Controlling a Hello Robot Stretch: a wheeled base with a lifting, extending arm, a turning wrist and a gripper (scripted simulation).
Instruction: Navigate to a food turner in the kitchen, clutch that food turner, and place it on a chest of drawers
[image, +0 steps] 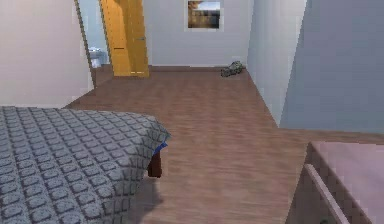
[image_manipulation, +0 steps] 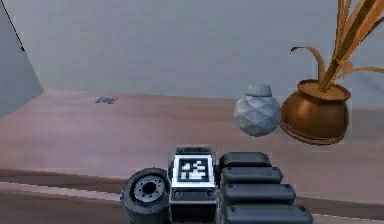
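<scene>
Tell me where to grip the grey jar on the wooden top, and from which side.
Probably at the narrower top part, just under its small cap: the jar stands upright and its round, faceted body looks wide for a grip. Come from above or from the arm side view's left, since the brown pot stands close on its right.

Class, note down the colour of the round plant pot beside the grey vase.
Shiny coppery brown. The plant pot shows best in the arm side view.

Ahead toward door (image: 127, 38); sideways over tabletop (image_manipulation: 110, 125)
</scene>
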